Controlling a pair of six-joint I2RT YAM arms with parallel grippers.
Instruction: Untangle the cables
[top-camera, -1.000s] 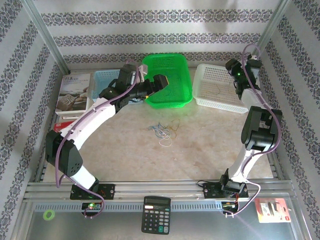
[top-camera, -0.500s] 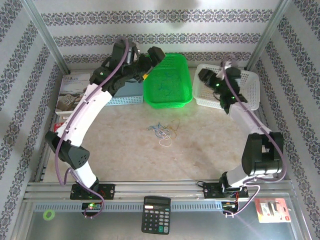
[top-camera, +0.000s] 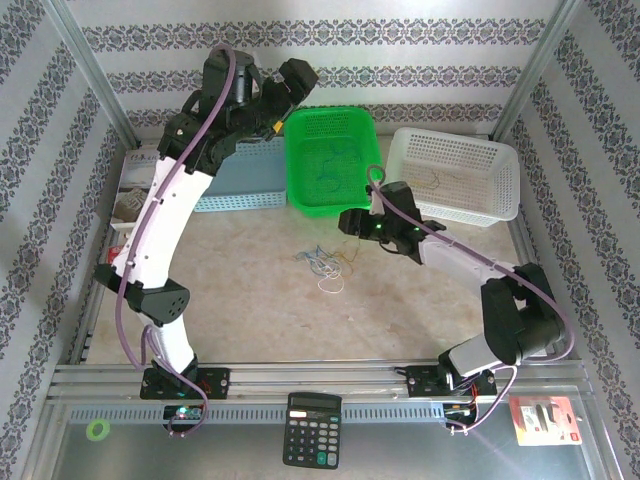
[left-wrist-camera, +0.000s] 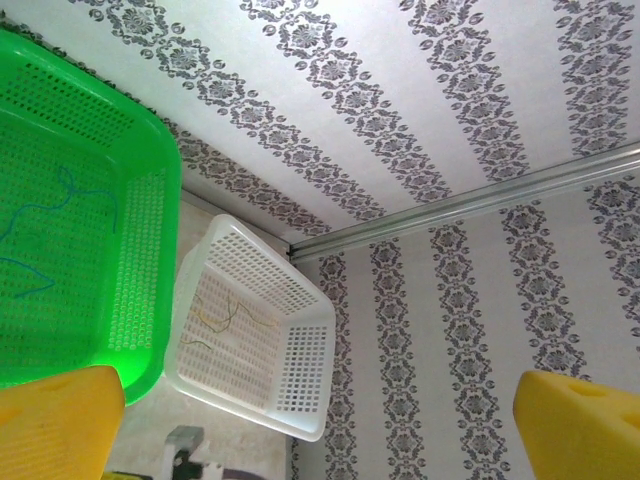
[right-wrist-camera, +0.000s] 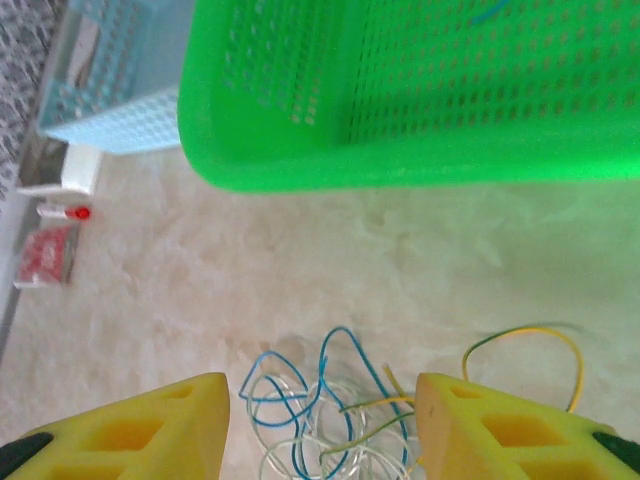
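far centre: green basket (top-camera: 335, 207) on marbled table (top-camera: 250, 295) | just right of it: white basket (top-camera: 470, 211) | just left of it: pale blue basket (top-camera: 240, 192) | far left: printed booklets (top-camera: 130, 200) | near ledge, centre: black calculator (top-camera: 313, 430) | near left: green ring (top-camera: 97, 430) | near right: red packet (top-camera: 543, 420)

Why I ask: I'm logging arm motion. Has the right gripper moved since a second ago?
Yes. The right gripper left the white basket, going left and nearer, and now sits off the green basket's front corner, near the cables.
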